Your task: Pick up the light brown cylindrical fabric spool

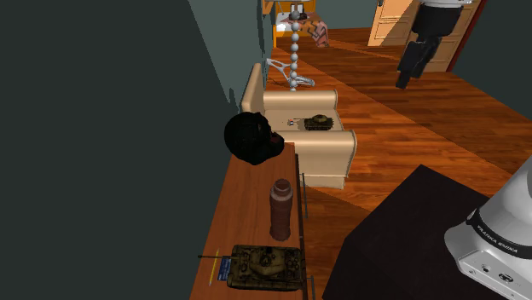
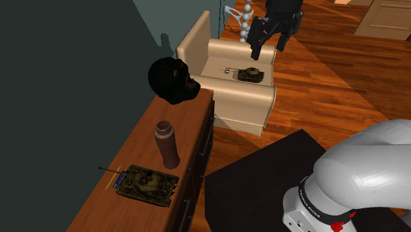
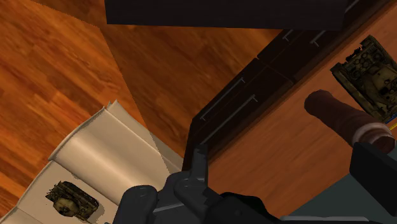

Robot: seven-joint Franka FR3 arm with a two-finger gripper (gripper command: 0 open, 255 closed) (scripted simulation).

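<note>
The spool [image 1: 282, 209] is a brown upright cylinder with a paler band near its top, standing on a wooden dresser [image 1: 247, 222] against the dark wall. It also appears in the second exterior view [image 2: 167, 145] and from above in the wrist view [image 3: 343, 118]. My black gripper [image 1: 403, 78] hangs high over the wooden floor, well away from the spool and past the armchair [image 2: 269, 47]. Its fingers [image 3: 200, 165] stand wide apart with nothing between them [image 3: 286, 156].
A camouflage toy tank [image 1: 264, 266] lies near the spool on the dresser, and a black head-shaped object [image 1: 252, 136] sits at the dresser's far end. A beige armchair [image 1: 311, 149] beyond it carries a small tank [image 1: 319, 123]. The dark stand [image 1: 392, 247] is beside the dresser.
</note>
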